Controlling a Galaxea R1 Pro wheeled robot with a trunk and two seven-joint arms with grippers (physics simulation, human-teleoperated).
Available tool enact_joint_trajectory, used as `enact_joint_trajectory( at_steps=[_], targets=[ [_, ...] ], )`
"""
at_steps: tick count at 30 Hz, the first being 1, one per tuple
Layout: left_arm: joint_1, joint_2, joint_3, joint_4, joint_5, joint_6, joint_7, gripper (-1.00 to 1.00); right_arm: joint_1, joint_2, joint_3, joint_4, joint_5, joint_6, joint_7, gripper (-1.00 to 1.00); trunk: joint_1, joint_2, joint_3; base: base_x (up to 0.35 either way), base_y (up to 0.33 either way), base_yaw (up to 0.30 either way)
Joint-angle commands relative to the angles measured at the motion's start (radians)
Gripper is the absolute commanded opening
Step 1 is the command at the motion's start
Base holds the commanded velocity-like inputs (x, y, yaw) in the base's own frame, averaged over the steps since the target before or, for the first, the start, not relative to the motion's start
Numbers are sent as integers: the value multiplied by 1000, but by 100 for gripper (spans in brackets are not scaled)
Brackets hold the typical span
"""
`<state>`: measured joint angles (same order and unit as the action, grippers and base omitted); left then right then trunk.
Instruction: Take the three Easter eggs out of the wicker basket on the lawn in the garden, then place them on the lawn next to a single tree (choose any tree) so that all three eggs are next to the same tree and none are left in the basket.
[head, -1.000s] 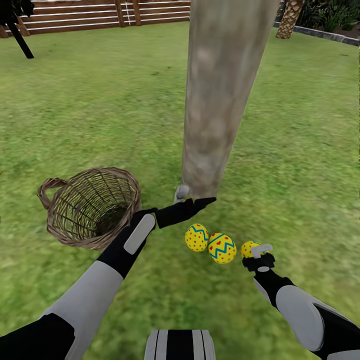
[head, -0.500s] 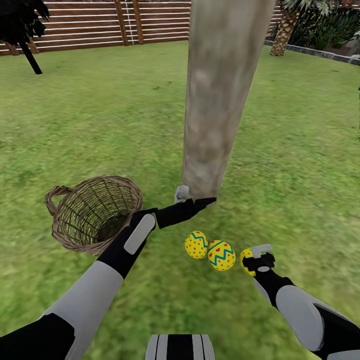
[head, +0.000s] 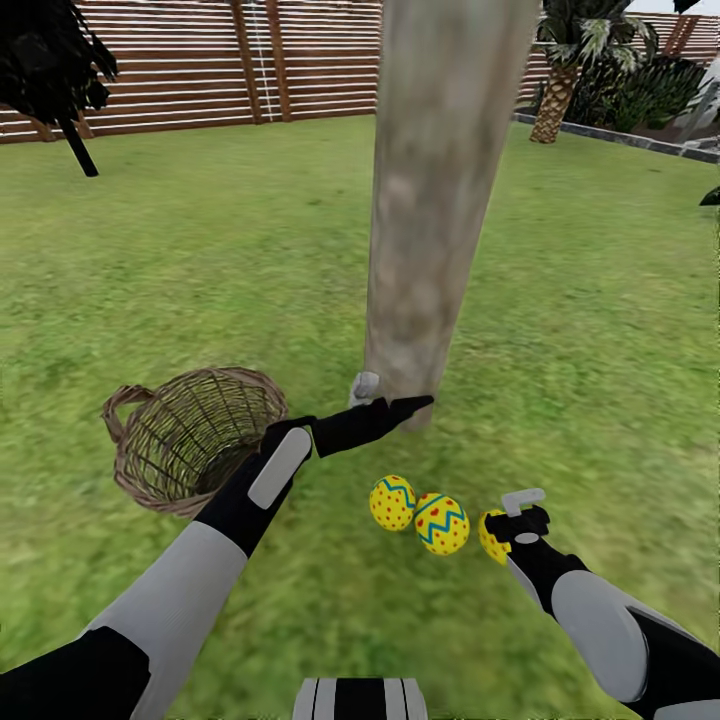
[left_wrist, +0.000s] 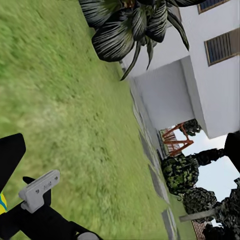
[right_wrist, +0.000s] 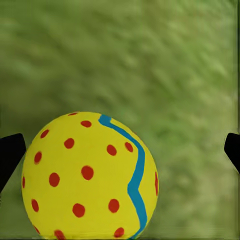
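Beside the tree (head: 420, 210) three Easter eggs (head: 441, 523) lie on lawn (head: 200, 250); right gripper (head: 510, 520) spread around one (right_wrist: 90, 175), not touching; left gripper (head: 385, 395) spread; wicker basket (head: 190, 435) empty

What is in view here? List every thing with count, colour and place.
Easter eggs: three, yellow with red dots and blue zigzag, in a row on the grass near the trunk's foot.
Wicker basket: one, brown, upright on the grass left of the trunk; no egg seen inside.
Tree: one, pale grey-beige trunk, centre.
Lawn: green, all around.
Fence: brown slats, far edge.
Dark tree: one, far left.
Palm: one, far right.
House: one, white, in the left wrist view.
Left tool: black and grey, open, at the trunk's base.
Right tool: black and grey, open, at the rightmost egg.
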<state>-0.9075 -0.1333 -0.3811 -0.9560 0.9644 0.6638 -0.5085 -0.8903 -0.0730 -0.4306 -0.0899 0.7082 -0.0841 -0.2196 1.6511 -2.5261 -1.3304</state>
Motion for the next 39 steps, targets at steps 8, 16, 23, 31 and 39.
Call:
enact_joint_trajectory(
  at_steps=[8, 16, 23, 31, 39],
  targets=[
    [-2, -1, 1, 0, 5, 9, -1, 100, -1, 0, -9, 2, 8, -5, -3, 100, -4, 2, 30, -300, 0, 0],
    [-2, -2, 1, 0, 6, 10, 0, 100, -1, -1, -9, 2, 8, -5, -3, 100, -8, 4, 61, -336, 0, 0],
    [-2, -1, 1, 0, 6, 10, 1, 100, -1, 0, -9, 2, 8, -5, -3, 100, -11, 5, 88, -298, 0, 0],
    [5, 11, 8, 13, 8, -13, -1, 100, -1, 1, -8, 8, 8, -4, 4, 100, -13, 6, 104, -29, 0, 0],
    [8, 13, 8, 94, 68, -129, 0, 100, -1, -3, -11, 7, 8, -2, 9, 100, -13, 7, 112, 0, 0, 0]
  ],
)
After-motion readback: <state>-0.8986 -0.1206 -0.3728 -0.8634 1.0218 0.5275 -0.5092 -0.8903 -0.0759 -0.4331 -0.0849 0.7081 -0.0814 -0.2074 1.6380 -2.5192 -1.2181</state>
